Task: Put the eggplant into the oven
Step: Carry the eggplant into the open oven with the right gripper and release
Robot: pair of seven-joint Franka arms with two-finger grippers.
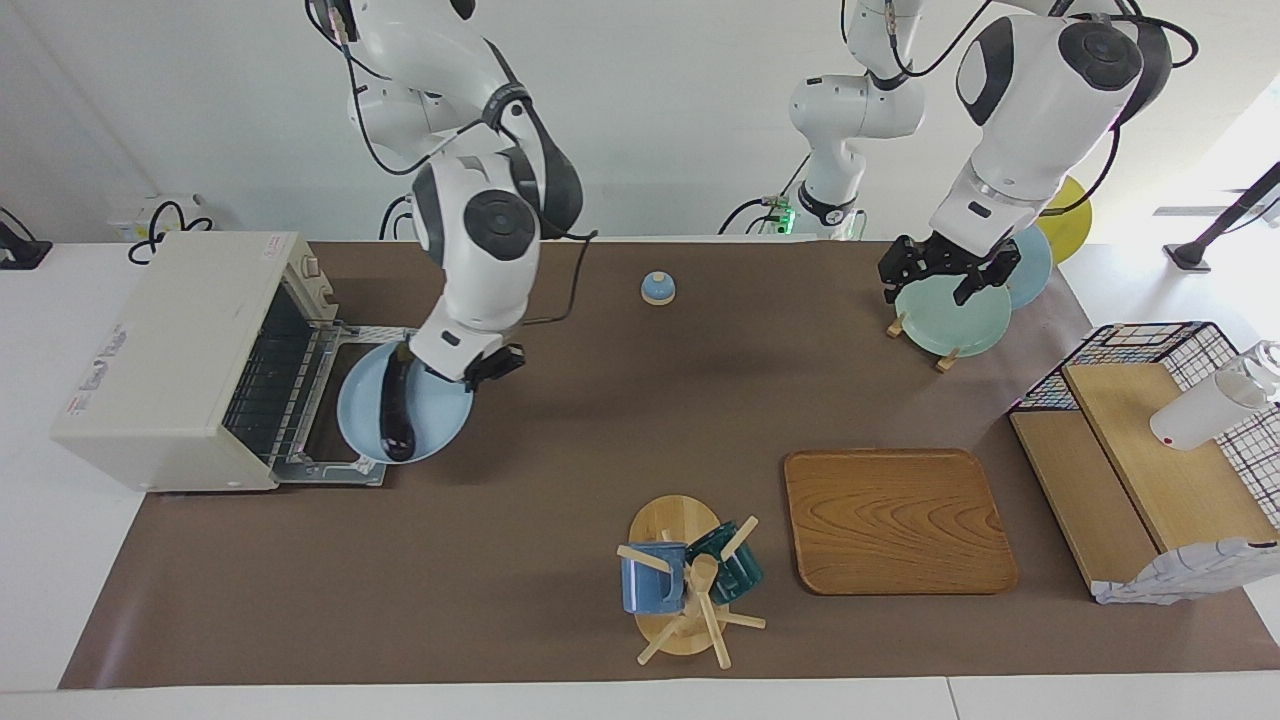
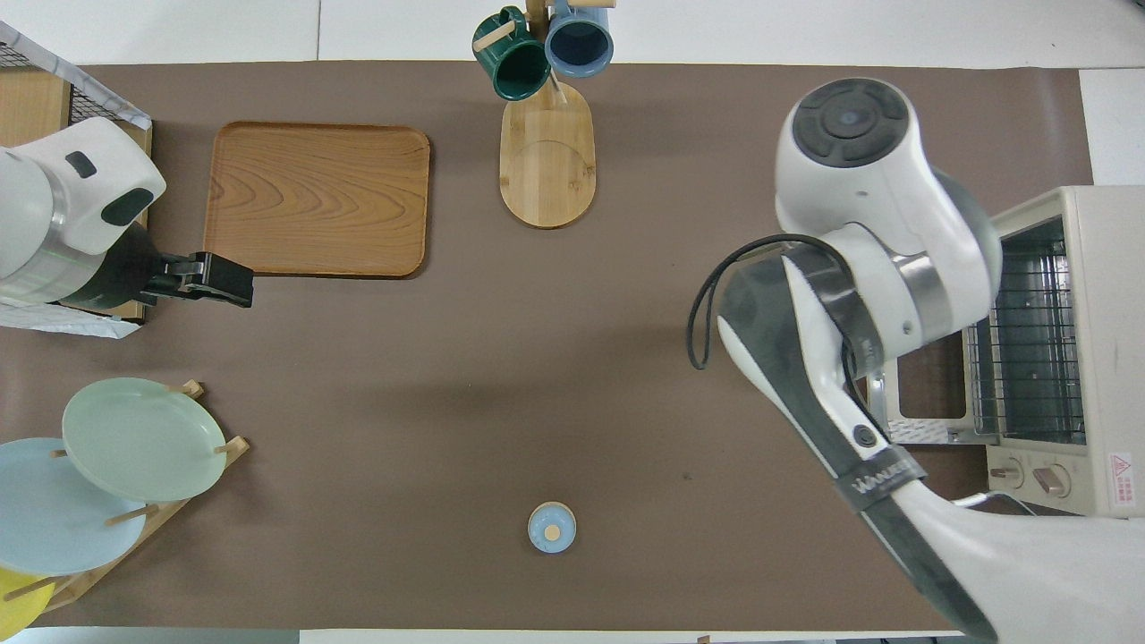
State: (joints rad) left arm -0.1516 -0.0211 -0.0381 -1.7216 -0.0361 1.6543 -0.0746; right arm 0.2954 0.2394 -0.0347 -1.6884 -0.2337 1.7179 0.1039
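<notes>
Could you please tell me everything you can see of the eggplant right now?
The eggplant is slim, long and glossy purple-black. It lies flat on a light blue plate in front of the open oven, one end toward the robots, its length spanning most of the plate. The right gripper is at the plate's rim, beside the eggplant. The overhead view hides it under the arm.
</notes>
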